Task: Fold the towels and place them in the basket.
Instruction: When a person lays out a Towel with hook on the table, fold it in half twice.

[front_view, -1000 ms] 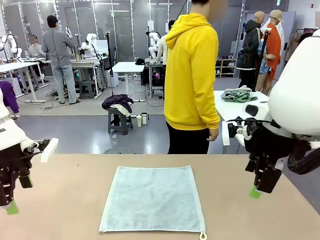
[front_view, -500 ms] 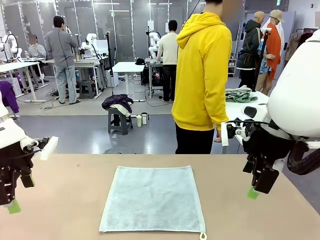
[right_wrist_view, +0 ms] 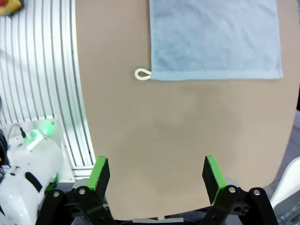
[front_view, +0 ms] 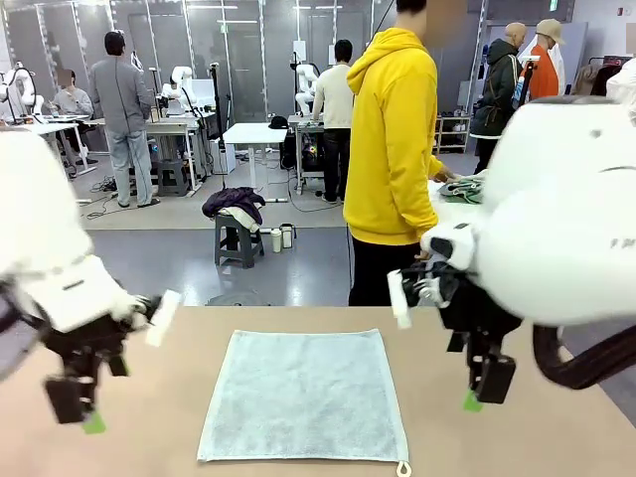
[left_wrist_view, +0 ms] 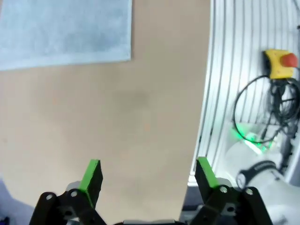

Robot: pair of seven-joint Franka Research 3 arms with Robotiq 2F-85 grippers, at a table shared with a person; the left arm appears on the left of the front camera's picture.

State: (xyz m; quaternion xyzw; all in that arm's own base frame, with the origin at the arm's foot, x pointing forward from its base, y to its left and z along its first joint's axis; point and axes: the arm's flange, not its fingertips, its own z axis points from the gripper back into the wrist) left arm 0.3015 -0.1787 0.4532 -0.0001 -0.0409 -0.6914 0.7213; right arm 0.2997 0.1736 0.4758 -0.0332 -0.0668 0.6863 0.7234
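Lying flat on desk (front_view: 159, 447): towel (front_view: 303, 397), apparently near-square, tag (front_view: 402, 468) corner robotward; left end effector (left_wrist_view: 147, 174), right end effector (right_wrist_view: 157, 171) agape, empty.

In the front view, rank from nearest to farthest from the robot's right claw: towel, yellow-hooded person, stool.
1. Towel, on the table beside the right gripper.
2. Person in yellow hoodie, just beyond the table's far edge.
3. Stool, far back in the room.

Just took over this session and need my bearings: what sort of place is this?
Probably a robotics lab or workshop: white worktables across a grey floor, a yellow emergency-stop box with red button beside the tan table, people standing about.
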